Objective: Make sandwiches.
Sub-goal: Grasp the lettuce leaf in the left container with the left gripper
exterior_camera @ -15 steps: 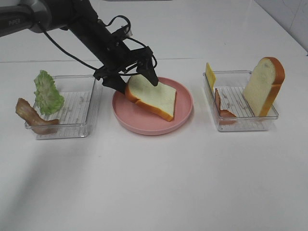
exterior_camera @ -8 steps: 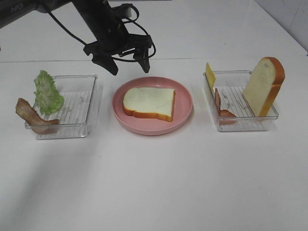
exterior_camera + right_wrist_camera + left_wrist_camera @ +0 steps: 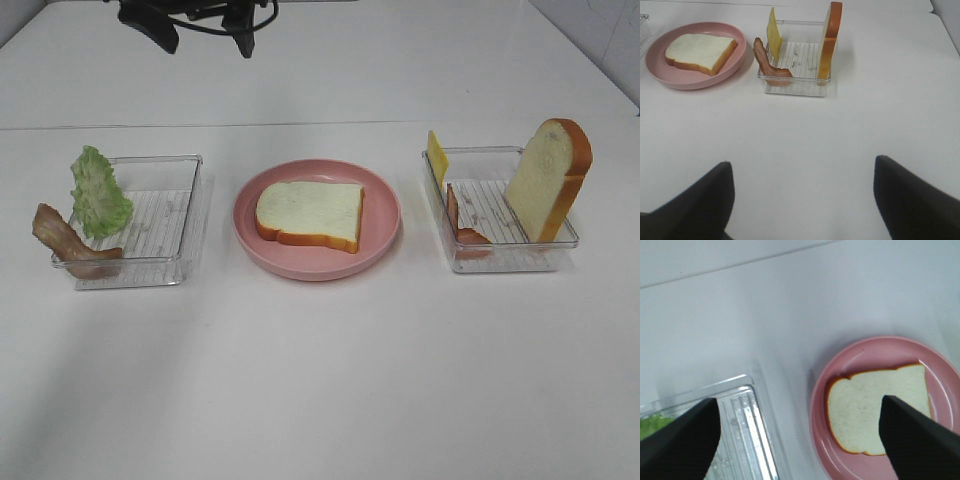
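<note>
1. The bread slice lies flat in the middle of the pink plate. Its long side runs across the table and there is nothing on top of it, so I'd call this sandwich only at its base layer.
2. Out to the left is the left tray. A lettuce leaf stands upright at its far-left corner, and a bacon strip is draped over its left wall.
3. Out to the right, the right tray holds a cheese slice on edge at its far-left corner. A second bacon strip leans beside it, and a second bread slice is propped upright at the right end.
4. The left gripper hangs high at the far side of the table, on a line between the left tray and the plate. Its jaws are spread wide and hold nothing.
5. The right gripper shows only in its own camera. It sits at the near side, gaping just as wide and empty, with the right tray ahead of it and well apart.
6. Here's what the next move turns on. If the lettuce goes on next, it lies below the left gripper, off to its left and nearer me, so the left arm is plainly the closer one. The leaf's long axis is upright, so I'd expect the jaws to come straight down and straddle it.
</note>
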`<control>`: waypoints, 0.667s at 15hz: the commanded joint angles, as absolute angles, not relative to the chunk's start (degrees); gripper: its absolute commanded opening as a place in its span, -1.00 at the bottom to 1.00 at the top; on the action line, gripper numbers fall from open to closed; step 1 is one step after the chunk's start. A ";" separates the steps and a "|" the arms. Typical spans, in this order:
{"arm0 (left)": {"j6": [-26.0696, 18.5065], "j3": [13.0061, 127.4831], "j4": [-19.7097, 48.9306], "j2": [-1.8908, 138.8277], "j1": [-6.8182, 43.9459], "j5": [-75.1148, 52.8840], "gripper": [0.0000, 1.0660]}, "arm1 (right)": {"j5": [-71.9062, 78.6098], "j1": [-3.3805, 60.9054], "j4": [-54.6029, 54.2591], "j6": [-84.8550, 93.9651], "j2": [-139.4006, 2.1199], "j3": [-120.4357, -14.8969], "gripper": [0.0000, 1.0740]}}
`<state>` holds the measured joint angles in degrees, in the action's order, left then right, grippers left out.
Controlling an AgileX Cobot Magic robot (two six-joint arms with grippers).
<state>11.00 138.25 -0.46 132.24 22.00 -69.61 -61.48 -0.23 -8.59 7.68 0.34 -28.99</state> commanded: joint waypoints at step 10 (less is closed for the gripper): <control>13.29 117.40 -3.38 117.74 13.18 -73.85 0.44 | -61.08 -0.69 -8.59 8.08 1.09 -28.99 0.38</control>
<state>12.72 118.09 -3.55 118.32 13.24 -69.67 -61.48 -0.23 -8.59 7.68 0.34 -28.99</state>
